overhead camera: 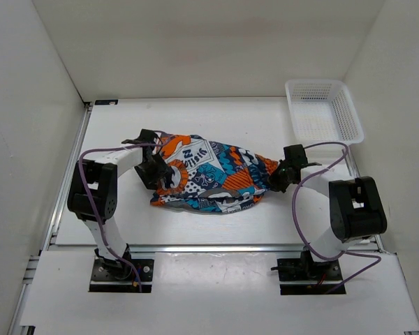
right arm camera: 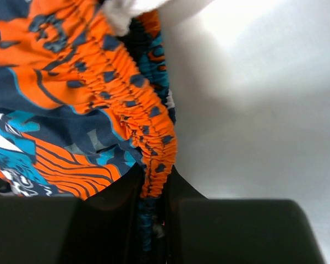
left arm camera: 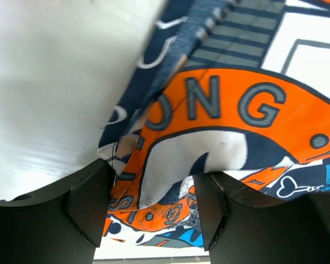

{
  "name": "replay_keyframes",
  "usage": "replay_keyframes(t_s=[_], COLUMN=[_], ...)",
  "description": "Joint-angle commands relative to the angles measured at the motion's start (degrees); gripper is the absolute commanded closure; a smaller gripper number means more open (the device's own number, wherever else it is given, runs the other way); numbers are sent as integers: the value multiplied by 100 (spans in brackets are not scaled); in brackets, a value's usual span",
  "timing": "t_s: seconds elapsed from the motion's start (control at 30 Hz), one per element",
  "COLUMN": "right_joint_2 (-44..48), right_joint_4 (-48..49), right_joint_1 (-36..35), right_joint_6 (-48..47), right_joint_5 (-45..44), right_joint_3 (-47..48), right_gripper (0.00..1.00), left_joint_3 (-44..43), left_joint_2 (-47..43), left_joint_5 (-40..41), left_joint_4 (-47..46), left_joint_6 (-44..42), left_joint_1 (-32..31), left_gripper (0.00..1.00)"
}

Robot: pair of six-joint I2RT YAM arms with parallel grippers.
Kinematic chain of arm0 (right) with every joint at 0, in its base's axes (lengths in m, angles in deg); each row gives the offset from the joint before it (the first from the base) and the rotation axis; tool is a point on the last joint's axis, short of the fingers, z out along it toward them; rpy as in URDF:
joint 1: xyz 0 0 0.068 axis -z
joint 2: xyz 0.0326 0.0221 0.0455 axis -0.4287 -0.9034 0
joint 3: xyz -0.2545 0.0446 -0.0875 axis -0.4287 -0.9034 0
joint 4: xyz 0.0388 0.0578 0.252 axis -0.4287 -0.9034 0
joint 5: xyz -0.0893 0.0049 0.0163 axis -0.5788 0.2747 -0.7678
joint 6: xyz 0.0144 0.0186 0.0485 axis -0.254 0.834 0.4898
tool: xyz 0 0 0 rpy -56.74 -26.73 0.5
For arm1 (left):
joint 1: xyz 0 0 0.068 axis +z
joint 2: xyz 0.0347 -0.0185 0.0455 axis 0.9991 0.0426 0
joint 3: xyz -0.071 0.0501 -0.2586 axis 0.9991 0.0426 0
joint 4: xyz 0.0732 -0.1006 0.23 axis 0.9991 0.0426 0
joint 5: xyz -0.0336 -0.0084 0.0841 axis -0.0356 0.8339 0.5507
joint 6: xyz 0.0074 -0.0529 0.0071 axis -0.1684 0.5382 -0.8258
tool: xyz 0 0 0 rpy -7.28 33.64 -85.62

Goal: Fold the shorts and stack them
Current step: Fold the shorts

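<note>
The shorts (overhead camera: 209,174), printed in orange, blue, navy and white, lie bunched on the white table between my two grippers. My left gripper (overhead camera: 156,174) is at their left end. In the left wrist view its jaws stand apart (left arm camera: 151,212) with the orange and white printed cloth (left arm camera: 220,110) lying between and past them, not pinched. My right gripper (overhead camera: 274,179) is at their right end. In the right wrist view it is shut (right arm camera: 154,192) on the gathered orange elastic waistband (right arm camera: 137,104).
A white plastic mesh basket (overhead camera: 325,112) stands at the back right corner. White walls enclose the table on the left, back and right. Purple cables loop from both arms near the front rail (overhead camera: 209,246).
</note>
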Motion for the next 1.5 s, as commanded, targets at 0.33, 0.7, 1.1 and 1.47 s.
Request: replay_keyframes(t_s=[0.33, 0.7, 1.1, 1.47], right_joint_2=[788, 1261, 2203, 2308], right_joint_4=[-763, -1272, -1852, -1905], right_joint_1=[-132, -132, -132, -132], right_joint_6=[-162, -215, -268, -382], right_joint_5=[-1011, -1160, -1319, -1442], right_joint_3=[-403, -439, -386, -193], right_gripper=[93, 34, 78, 100], left_joint_3=[334, 405, 554, 361], left_joint_2=[-1201, -1711, -1035, -1113], left_joint_5=[218, 157, 227, 193], left_joint_4=[341, 754, 535, 535], left_joint_6=[-643, -950, -1012, -1012], left_joint_1=[313, 366, 251, 251], left_gripper=[58, 75, 68, 87])
